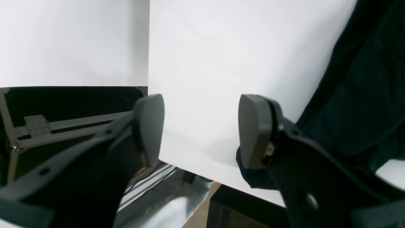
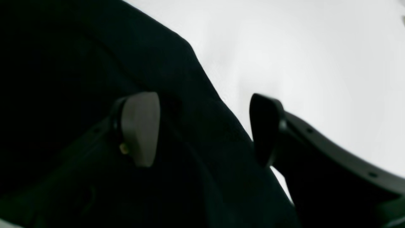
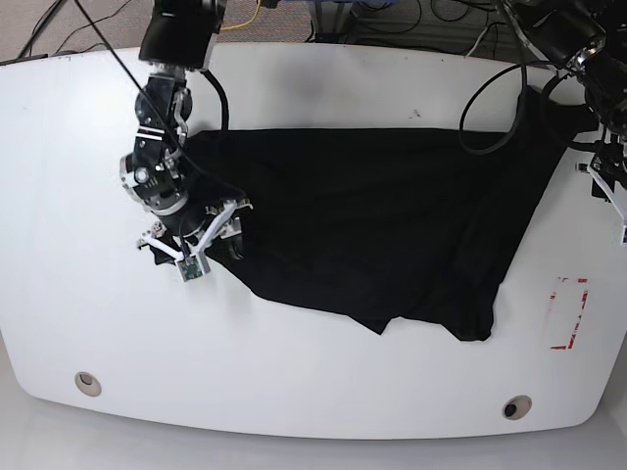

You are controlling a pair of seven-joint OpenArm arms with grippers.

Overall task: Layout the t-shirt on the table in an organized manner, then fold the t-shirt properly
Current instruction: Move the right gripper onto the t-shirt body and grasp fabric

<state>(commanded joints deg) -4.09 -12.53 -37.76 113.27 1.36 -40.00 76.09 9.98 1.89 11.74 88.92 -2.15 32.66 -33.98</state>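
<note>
On the tabletop (image 3: 313, 392), the t-shirt (image 3: 372, 235) lies spread but rumpled, unfolded; both claws, left (image 1: 201, 126) and right (image 2: 202, 126), gape apart at its edges.

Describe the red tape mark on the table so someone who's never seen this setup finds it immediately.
Start at the large glossy white tabletop and find the plain black t-shirt spread across its middle. Past the shirt's lower corner, near the table edge, sits a small red tape rectangle outline, the only coloured mark on the white surface.

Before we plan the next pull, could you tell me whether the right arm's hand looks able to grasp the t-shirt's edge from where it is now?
Probably yes: the right hand is open, with the t-shirt edge running between its fingers and nothing blocking it.
</note>
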